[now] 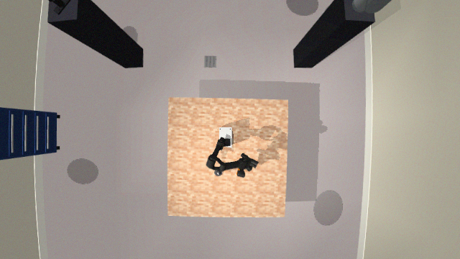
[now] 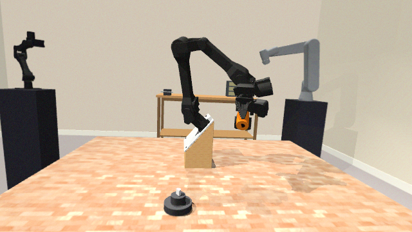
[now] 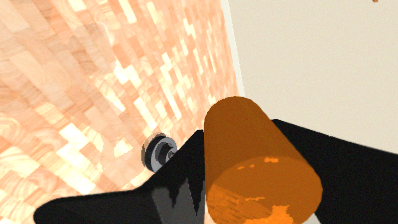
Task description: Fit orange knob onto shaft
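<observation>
The orange knob (image 2: 242, 118) (image 3: 240, 112) is held high above the table, to the right of the wedge block in the exterior view. Its end face with the dark hole points toward that camera; the hole's flat side is too small to tell. My gripper (image 2: 243, 124) (image 3: 236, 131) is shut on the knob, a finger on either side. The round dark pedestal (image 1: 218, 173) (image 2: 177, 209) (image 3: 151, 154) stands on the table, well below and away from the knob. The silver shaft (image 2: 178, 191) stands upright on it. The arm partly covers the pedestal in the top view.
My arm's base sits on a wooden wedge block (image 2: 199, 154) with a white sloped plate (image 1: 225, 132) (image 2: 190, 141). The wooden table (image 1: 194, 194) (image 2: 106, 193) carries block and pedestal. Behind are a shelf table (image 2: 206, 96) and two black stands (image 2: 29, 129) (image 2: 302, 125) bearing other arms.
</observation>
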